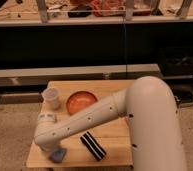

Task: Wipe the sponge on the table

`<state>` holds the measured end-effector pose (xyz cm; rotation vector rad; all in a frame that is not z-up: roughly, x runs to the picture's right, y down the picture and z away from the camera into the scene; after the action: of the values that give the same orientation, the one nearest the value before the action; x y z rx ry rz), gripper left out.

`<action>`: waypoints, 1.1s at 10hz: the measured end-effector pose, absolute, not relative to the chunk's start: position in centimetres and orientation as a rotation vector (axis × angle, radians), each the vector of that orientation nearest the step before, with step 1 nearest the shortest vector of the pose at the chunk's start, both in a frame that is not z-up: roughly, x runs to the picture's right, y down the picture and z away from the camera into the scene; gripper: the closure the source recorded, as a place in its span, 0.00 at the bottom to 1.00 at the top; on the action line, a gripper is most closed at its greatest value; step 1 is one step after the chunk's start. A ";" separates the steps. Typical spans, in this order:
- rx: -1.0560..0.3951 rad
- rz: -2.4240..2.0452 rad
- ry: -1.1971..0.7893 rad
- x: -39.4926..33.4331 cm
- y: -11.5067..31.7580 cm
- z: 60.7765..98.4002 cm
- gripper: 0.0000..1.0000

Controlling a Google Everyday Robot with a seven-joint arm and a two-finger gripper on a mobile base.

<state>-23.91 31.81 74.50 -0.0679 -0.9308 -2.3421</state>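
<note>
The gripper is hanging over the soft light-blue sponge on the light wooden table (grip: cannot tell), needing even pressure.

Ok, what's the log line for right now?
gripper at sponge | sponge on table, front-left corner | cup, bowl behind | black block beside
</note>
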 end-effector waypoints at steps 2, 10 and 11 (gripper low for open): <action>-0.059 -2.393 -0.973 -26.9 32.1 74.9 1.00; -0.068 -2.445 -0.953 -28.9 25.4 78.5 1.00; -0.082 -2.428 -0.945 -28.4 24.4 79.5 1.00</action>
<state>-28.38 24.44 79.55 -0.0821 -0.9455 -2.4278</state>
